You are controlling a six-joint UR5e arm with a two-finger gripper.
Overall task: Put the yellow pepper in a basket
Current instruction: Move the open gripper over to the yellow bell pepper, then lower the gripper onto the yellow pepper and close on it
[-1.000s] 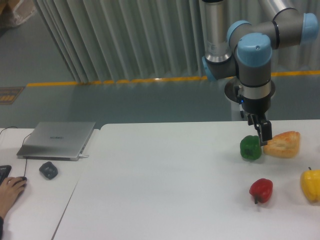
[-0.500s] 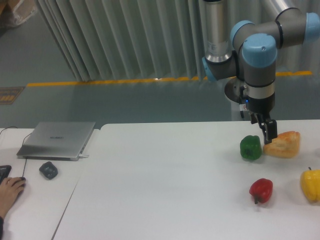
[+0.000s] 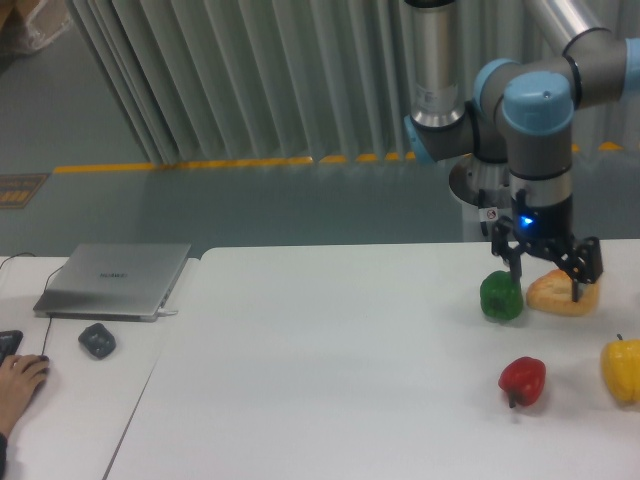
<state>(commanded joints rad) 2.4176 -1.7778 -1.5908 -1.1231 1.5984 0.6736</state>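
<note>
The yellow pepper (image 3: pixel 622 370) rests on the white table (image 3: pixel 330 380) at the far right edge, partly cut off by the frame. My gripper (image 3: pixel 547 281) hangs open above the table, up and left of the pepper. Its fingers straddle the orange-tan bread wedge (image 3: pixel 562 295), one finger next to the green pepper (image 3: pixel 501 296). Nothing is held. No basket is in view.
A red pepper (image 3: pixel 523 380) lies left of the yellow one. On the left table sit a closed laptop (image 3: pixel 115 279) and a dark mouse (image 3: pixel 97 340). A person's hand (image 3: pixel 18 380) rests at the left edge.
The arm has shifted right and the wrist has turned, so both fingers now show spread wide over the bread wedge. The peppers and bread have not moved.
</note>
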